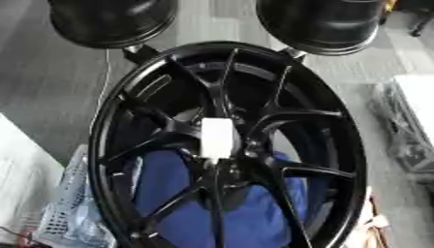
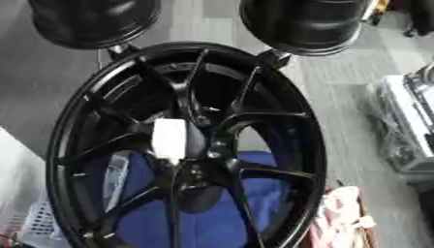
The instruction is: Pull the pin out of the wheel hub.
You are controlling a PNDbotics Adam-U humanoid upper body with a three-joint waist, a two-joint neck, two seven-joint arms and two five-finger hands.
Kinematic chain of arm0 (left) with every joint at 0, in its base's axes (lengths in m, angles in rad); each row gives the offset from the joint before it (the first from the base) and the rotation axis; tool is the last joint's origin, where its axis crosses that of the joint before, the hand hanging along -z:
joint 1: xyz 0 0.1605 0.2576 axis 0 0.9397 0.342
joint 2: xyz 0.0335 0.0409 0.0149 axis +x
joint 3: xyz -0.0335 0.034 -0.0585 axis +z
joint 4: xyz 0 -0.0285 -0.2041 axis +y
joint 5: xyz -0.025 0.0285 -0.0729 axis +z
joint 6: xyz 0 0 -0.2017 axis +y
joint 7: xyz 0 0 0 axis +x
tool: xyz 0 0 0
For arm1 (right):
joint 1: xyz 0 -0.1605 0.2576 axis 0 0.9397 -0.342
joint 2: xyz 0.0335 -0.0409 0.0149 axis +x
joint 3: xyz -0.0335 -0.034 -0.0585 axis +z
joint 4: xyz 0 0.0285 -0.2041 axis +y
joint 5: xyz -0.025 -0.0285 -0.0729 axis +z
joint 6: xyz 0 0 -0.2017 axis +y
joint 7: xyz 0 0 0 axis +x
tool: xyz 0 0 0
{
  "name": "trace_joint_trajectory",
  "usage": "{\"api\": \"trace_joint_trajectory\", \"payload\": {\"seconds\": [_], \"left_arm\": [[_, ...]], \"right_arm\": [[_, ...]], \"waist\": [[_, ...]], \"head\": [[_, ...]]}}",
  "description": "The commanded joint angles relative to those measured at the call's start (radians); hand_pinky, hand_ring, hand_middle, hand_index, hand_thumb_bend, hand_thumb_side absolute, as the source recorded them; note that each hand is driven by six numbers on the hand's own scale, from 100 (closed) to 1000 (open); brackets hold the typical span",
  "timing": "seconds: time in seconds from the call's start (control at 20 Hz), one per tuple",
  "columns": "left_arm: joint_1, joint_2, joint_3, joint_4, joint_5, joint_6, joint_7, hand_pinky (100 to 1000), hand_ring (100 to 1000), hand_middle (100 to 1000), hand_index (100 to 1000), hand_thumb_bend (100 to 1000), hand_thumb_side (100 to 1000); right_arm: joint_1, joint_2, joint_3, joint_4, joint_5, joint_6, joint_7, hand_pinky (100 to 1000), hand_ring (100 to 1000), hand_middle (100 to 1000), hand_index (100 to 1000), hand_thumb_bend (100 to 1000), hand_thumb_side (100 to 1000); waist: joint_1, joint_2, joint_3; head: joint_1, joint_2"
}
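Pin (image 1: pixel 217 138) sits white at the wheel hub (image 1: pixel 222 167) centre, untouched; neither my left nor right hand shows; I judge the reach-in comes next.

Glossy black metal wheel (image 1: pixel 227 145), matt white pin (image 1: pixel 217 138), blue cloth (image 1: pixel 246 213)

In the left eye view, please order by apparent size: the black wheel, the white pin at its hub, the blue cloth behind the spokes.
1. Black wheel
2. Blue cloth, partly hidden by spokes
3. White pin
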Motion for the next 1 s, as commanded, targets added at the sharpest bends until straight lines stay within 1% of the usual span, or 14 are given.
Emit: {"api": "trace_joint_trajectory", "payload": {"seconds": [0.05, 0.2, 0.3, 0.5, 0.75, 0.85, 0.9, 0.95, 1.0], "left_arm": [[-0.012, 0.022, 0.01, -0.017, -0.009, 0.001, -0.001, 818, 678, 637, 730, 100, 664], [-0.028, 0.04, 0.007, -0.017, -0.027, -0.002, -0.005, 818, 679, 638, 731, 100, 654], [-0.048, 0.065, -0.001, -0.017, -0.045, -0.006, -0.012, 817, 679, 639, 732, 100, 644], [-0.115, 0.158, -0.043, -0.017, -0.1, -0.012, -0.061, 815, 681, 644, 738, 100, 616], [-0.232, 0.296, -0.112, -0.017, -0.166, -0.038, -0.173, 813, 692, 657, 748, 100, 561], [-0.284, 0.34, -0.142, -0.017, -0.192, -0.061, -0.231, 813, 700, 665, 752, 100, 482], [-0.311, 0.359, -0.158, -0.017, -0.205, -0.072, -0.267, 813, 701, 666, 752, 100, 471], [-0.336, 0.377, -0.174, -0.017, -0.218, -0.082, -0.304, 813, 707, 671, 755, 100, 415], [-0.365, 0.396, -0.194, -0.017, -0.235, -0.093, -0.346, 813, 709, 673, 756, 100, 394]], "right_arm": [[-0.013, -0.015, -0.011, -0.018, 0.009, 0.098, -0.102, 526, 616, 603, 620, 100, 527], [-0.008, -0.016, -0.012, -0.018, 0.009, 0.097, -0.104, 526, 616, 603, 620, 100, 528], [-0.006, -0.017, -0.012, -0.018, 0.008, 0.095, -0.105, 526, 616, 603, 620, 100, 528], [-0.004, -0.02, -0.009, -0.018, 0.006, 0.095, -0.105, 525, 615, 603, 619, 100, 530], [-0.002, -0.025, -0.006, -0.018, 0.006, 0.096, -0.104, 525, 614, 603, 619, 100, 531], [-0.004, -0.027, -0.004, -0.018, 0.005, 0.096, -0.103, 525, 614, 603, 619, 100, 530], [-0.004, -0.028, -0.003, -0.018, 0.005, 0.097, -0.101, 525, 614, 603, 619, 100, 530], [-0.005, -0.029, -0.002, -0.018, 0.005, 0.097, -0.1, 524, 614, 603, 619, 100, 530], [-0.006, -0.03, -0.001, -0.018, 0.005, 0.098, -0.099, 524, 614, 602, 619, 100, 531]], "waist": [[0.004, -0.011, -0.003], [0.005, -0.011, -0.004], [0.007, -0.012, -0.004], [0.011, -0.013, -0.006], [0.018, -0.015, -0.007], [0.02, -0.016, -0.008], [0.021, -0.016, -0.008], [0.022, -0.016, -0.009], [0.023, -0.017, -0.009]], "head": [[-0.003, 0.003], [-0.005, 0.003], [-0.005, 0.005], [-0.003, 0.007], [0.002, 0.007], [0.004, 0.007], [0.004, 0.007], [0.005, 0.007], [0.006, 0.007]]}}
